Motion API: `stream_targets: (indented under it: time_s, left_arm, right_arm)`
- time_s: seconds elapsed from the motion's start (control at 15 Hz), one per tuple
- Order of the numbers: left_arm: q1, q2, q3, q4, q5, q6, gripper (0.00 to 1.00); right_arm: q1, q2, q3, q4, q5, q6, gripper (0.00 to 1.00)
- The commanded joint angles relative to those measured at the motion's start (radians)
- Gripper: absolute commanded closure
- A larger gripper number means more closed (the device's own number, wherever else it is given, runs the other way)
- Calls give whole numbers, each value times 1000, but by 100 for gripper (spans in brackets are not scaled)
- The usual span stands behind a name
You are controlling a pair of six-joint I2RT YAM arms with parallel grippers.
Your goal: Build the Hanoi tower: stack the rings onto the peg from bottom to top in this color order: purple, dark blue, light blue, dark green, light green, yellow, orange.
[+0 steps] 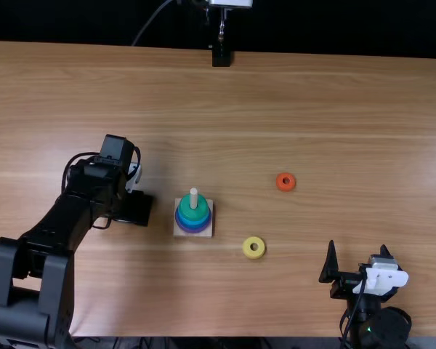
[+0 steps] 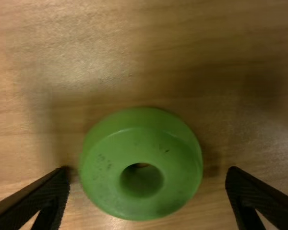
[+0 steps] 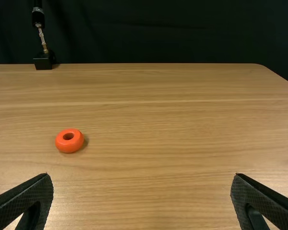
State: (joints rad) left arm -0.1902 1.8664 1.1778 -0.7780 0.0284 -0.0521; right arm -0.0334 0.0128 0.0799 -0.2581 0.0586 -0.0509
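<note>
Light-green ring [image 2: 110, 172]: left wrist view | left end effector [image 1: 135, 209]: spread | right end effector [image 1: 357, 247]: spread

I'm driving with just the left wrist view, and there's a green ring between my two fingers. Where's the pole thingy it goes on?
Observer: In the top view the peg stands on the table, a little to the right of the left gripper.
Operator: Cool! What colour's on top of the pile now?
Observer: In the top view a dark green ring is uppermost on it.
</note>
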Motion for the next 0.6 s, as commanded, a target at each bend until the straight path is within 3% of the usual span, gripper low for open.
stream_targets:
  time_s: [0.0, 0.07, 0.2, 0.4, 0.53]
  left_arm:
    - [-2, 20, -9, 3, 27, 15, 57]
    - [-3, 20, -9, 31, 27, 15, 67]
    - [-2, 20, -10, 115, 27, 13, 68]
    - [0, 20, -17, 119, 29, 13, 74]
    - [1, 19, -18, 119, 36, 13, 92]
  right_arm:
    - [-13, -13, -65, -71, 11, 3, 0]
    - [-14, -13, -65, -71, 11, 3, 0]
    - [-14, -13, -65, -71, 11, 3, 0]
    - [-13, -13, -65, -71, 11, 3, 0]
    - [-14, -13, -65, -71, 11, 3, 0]
